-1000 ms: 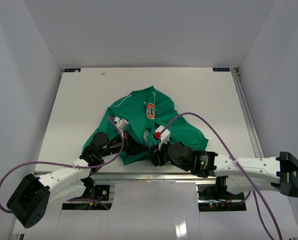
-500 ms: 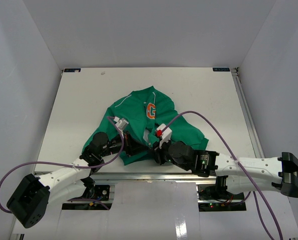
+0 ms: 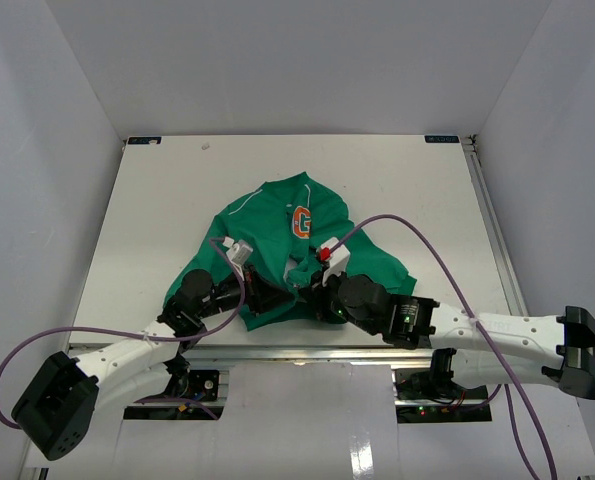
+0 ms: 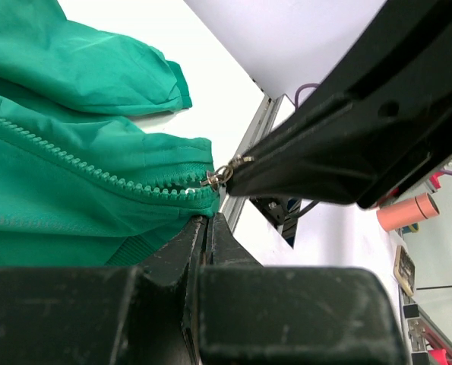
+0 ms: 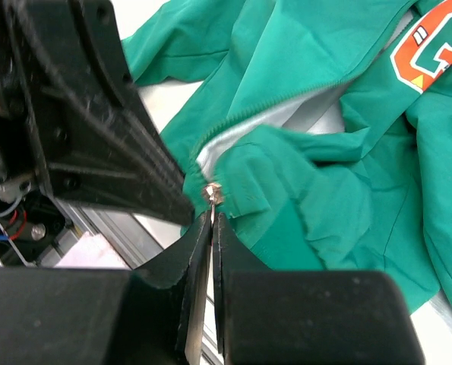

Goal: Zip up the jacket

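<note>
Well, on the white bench [image 3: 157, 200] the green jacket [image 3: 267, 215] lies crumpled near the front edge (emblem up); left hand [image 4: 207, 222] pinches its bottom hem, right hand [image 5: 213, 217] nips the small zipper pull [image 5: 212, 193] just beside.

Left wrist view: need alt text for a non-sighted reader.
The right gripper pinches the metal zipper pull at the hem end of the zipper on the green jacket. The left gripper clamps the hem just beneath it.

Orange letter "G" emblem [image 3: 301, 221] with white outline, on the chest of the green jacket [image 3: 277, 225]
</note>
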Robot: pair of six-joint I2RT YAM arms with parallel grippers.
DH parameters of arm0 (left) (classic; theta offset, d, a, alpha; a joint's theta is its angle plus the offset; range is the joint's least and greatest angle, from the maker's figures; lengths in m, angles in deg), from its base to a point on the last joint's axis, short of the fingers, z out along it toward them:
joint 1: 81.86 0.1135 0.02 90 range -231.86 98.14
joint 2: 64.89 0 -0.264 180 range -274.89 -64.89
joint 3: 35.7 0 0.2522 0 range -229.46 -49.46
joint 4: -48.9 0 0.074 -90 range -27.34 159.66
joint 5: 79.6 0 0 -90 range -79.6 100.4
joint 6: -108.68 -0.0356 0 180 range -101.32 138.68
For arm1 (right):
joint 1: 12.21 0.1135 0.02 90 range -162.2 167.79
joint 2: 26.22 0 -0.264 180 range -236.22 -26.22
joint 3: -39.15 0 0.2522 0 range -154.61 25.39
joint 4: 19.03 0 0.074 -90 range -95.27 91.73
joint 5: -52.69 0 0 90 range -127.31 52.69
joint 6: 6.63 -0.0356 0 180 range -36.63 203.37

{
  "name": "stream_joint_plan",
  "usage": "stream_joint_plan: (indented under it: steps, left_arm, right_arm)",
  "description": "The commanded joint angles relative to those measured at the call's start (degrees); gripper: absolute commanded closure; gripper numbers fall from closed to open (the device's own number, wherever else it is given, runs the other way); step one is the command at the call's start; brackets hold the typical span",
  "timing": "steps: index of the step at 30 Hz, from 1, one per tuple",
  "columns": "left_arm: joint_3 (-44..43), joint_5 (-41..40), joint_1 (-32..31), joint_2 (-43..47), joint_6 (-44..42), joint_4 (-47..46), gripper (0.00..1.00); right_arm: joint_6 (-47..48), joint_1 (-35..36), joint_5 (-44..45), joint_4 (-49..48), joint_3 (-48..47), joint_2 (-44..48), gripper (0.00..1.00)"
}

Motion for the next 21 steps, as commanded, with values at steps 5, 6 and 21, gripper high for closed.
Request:
stream_joint_plan:
  steps: [5,6,21]
  left_arm:
    - [1.8,1.1,-0.3,0.9,-2.9,0.6,1.0]
    - [1.9,1.0,-0.3,1.0,-3.0,0.6,1.0]
    - [2.1,1.5,-0.3,1.9,-3.7,1.4,1.0]
  right_arm:
    - [-3.0,-3.3,-2.2,-7.2,-4.2,0.9,0.92]
    - [-2.9,-3.3,-2.8,-7.2,-4.4,0.6,0.92]
    - [1.6,-3.5,-2.1,-4.6,-8.4,-4.4,0.92]
